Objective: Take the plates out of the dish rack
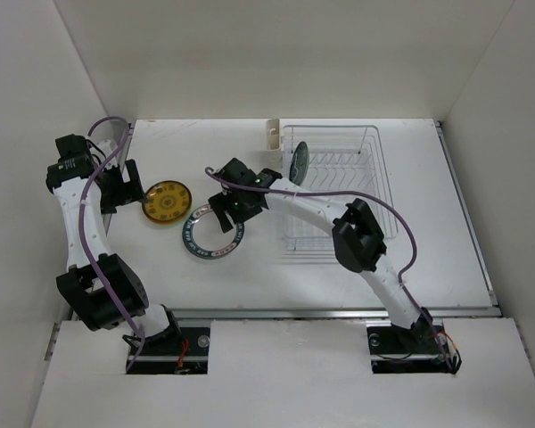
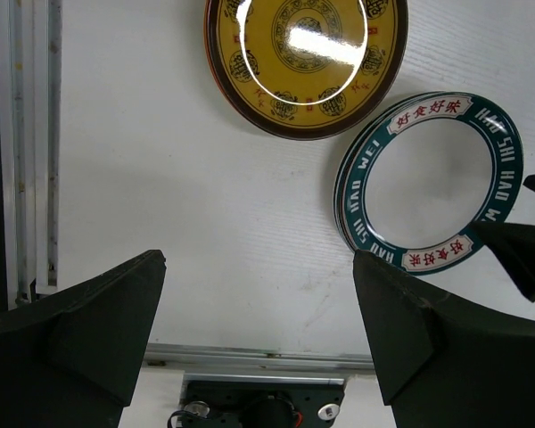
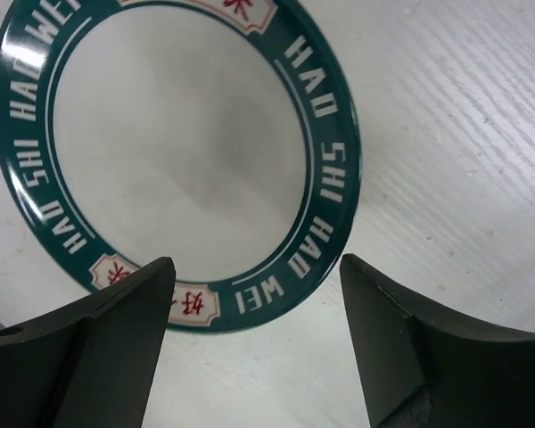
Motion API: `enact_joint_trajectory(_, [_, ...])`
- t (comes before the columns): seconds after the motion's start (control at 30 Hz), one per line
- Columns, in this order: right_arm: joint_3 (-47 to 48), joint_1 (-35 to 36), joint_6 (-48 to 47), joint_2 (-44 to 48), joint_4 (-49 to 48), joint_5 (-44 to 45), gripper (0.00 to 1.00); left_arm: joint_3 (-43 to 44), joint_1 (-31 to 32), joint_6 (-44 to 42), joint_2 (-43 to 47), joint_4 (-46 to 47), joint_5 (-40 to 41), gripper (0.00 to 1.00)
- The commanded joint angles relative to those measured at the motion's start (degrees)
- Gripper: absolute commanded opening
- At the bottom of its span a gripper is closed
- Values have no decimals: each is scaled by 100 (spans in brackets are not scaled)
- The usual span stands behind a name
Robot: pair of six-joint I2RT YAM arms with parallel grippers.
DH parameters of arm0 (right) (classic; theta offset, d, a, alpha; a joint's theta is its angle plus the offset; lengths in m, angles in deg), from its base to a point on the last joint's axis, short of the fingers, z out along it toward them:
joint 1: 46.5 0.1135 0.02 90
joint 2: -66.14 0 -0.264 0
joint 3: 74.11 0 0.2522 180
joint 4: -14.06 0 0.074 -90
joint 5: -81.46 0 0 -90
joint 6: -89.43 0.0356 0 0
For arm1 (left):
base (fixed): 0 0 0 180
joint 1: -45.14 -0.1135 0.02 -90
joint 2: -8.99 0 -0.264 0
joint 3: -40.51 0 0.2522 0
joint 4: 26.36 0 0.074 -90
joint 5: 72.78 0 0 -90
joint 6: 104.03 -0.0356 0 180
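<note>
At least three plates lie flat on the white table [image 1: 250, 276] while one remains in the dish rack [image 1: 374, 169], seen from overhead. The wire rack sits toward the table's 3 o'clock side. A single dark plate [image 1: 299, 160] stands on edge in a slot near its 10 o'clock corner, and a small white holder [image 1: 272, 132] is just beside that corner.

At the rack's 9 o'clock, near the middle of the table, rests a stack topped by a teal-rimmed plate [image 1: 211, 235] with a white centre. White lettering and red characters run round its band, clear in the right wrist view [image 3: 174, 152]. The right jaws hang just over it, spread wide. One dark finger [image 3: 89, 357] sits on each side of the plate's lower rim in that view, and neither closes on anything. Whether the tips touch the plate cannot be told.

A yellow plate [image 1: 167, 202] with a brown rim and ring patterns lies at the teal-rimmed plate's 10 o'clock. In the left wrist view the two rims [image 2: 305, 53] [image 2: 428, 178] are touching or nearly so.

The left jaws, at the yellow plate's 9 o'clock near the table's left edge, also stand wide apart. Their fingers [image 2: 80, 330] frame bare table, and the plates lie beyond them toward 12 and 2 o'clock in the wrist view.
</note>
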Motion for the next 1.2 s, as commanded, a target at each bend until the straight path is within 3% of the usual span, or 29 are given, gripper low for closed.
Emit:
enact_joint_trajectory(0.0, [458, 142, -312, 55, 180, 378, 80, -47, -14, -74, 249, -83, 12, 85])
enact_joint_trajectory(0.1, [459, 142, -312, 2, 242, 378, 80, 5, -14, -74, 249, -83, 12, 86])
enact_joint_trajectory(0.3, [406, 142, -224, 844, 128, 650, 84, 58, -14, -74, 301, -135, 12, 86])
enact_joint_trajectory(0.47, [-119, -621, 671, 2292, -398, 1230, 93, 172, -14, -74, 302, -240, 12, 86])
enact_joint_trajectory(0.57, [-270, -1235, 1033, 2638, -400, 1956, 93, 172, -14, -74, 302, -241, 12, 86])
enact_joint_trajectory(0.73, [10, -1677, 1033, 2210, 293, 2759, 91, 172, -14, -74, 302, -241, -41, 86])
enact_joint_trajectory(1.07, [142, -2134, 1332, 1190, 163, 2664, 78, 120, -14, -180, 302, -355, -94, 86])
enact_joint_trajectory(1.17, [142, -2187, 1332, 987, 163, 2559, 66, 67, -14, -180, 302, -355, -146, 86])
